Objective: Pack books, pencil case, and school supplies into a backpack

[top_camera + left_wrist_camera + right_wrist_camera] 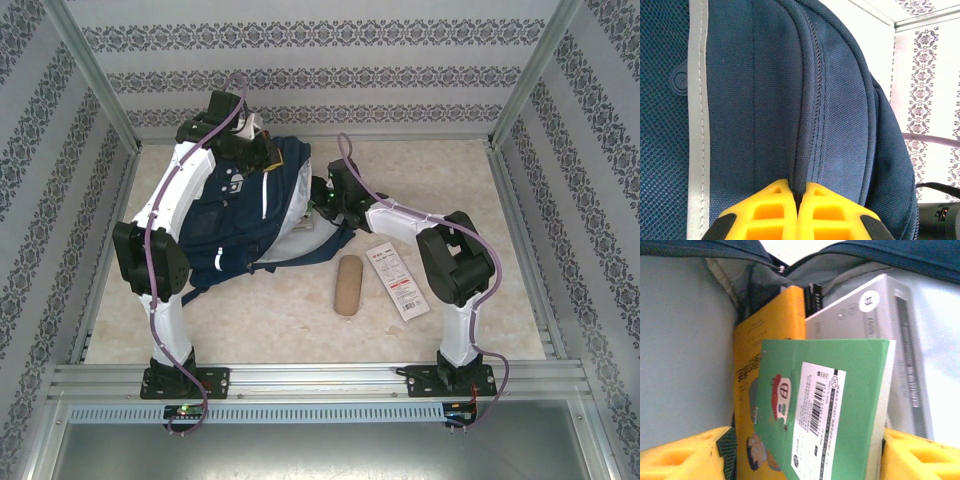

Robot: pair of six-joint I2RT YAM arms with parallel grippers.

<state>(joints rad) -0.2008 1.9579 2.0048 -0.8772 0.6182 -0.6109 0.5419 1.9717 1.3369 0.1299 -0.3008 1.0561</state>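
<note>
**Backpack mouth partly filled, near table open**

We see the mouth of the backpack (245, 215) partly filled. The yellow book (771, 335), green flat item (840, 405) and grey box (890, 335) sit in it between the spread jaws of the right gripper (802, 460). A wide gap runs along the pale lining (685, 350). The left gripper (797, 200), pinched on the backpack's seam, blocks its top. On the table (250, 320), the pencil case (347, 285) and white packet (398, 280) lie just beside each other, with the right arm (450, 260) crowding the packet. We find bare table between the pencil case and the left arm (160, 250).
</note>
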